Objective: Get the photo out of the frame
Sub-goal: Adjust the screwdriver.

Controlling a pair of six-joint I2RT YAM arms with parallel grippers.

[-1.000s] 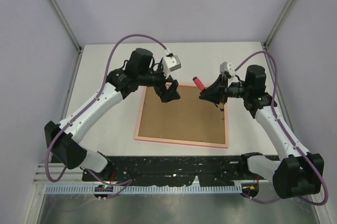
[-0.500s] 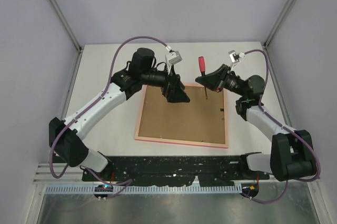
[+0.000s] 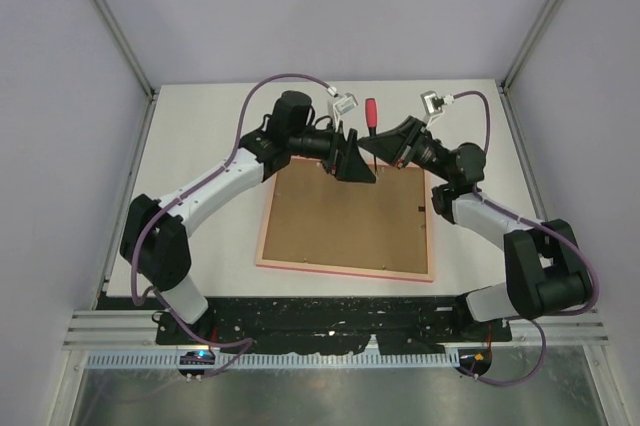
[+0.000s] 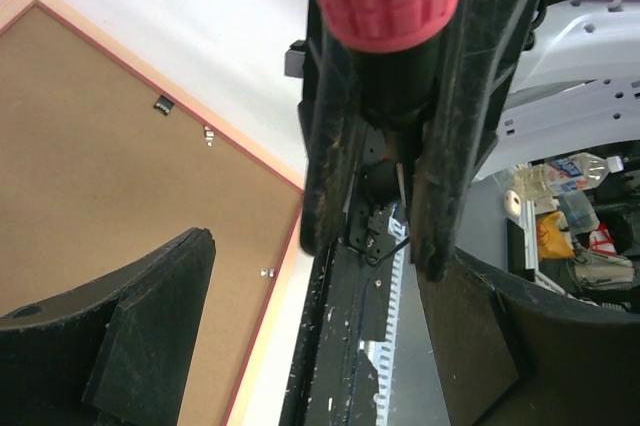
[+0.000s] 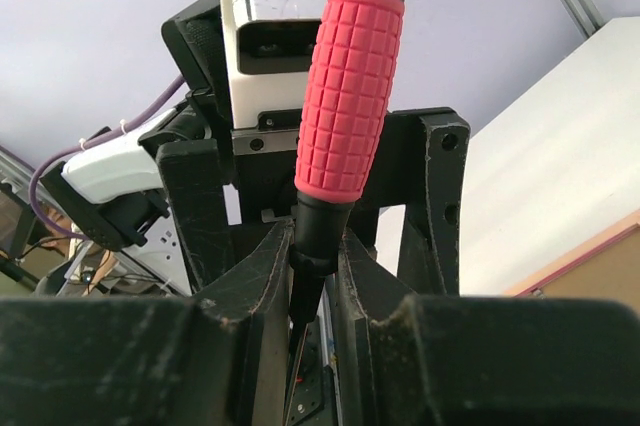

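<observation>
Frame (image 3: 345, 271): thin pink rim, lying flat and back side up in the middle of the white desk (image 3: 200, 136).
Backing board (image 3: 345, 221): plain brown, fills the frame, with small metal tabs (image 4: 208, 132) along its edge.
Right jaws: pinching the dark neck of a screwdriver (image 3: 371, 114), its red ribbed handle pointing up, above the frame's top edge.
Left jaws: spread wide, just left of the screwdriver, over the frame's top edge.
</observation>
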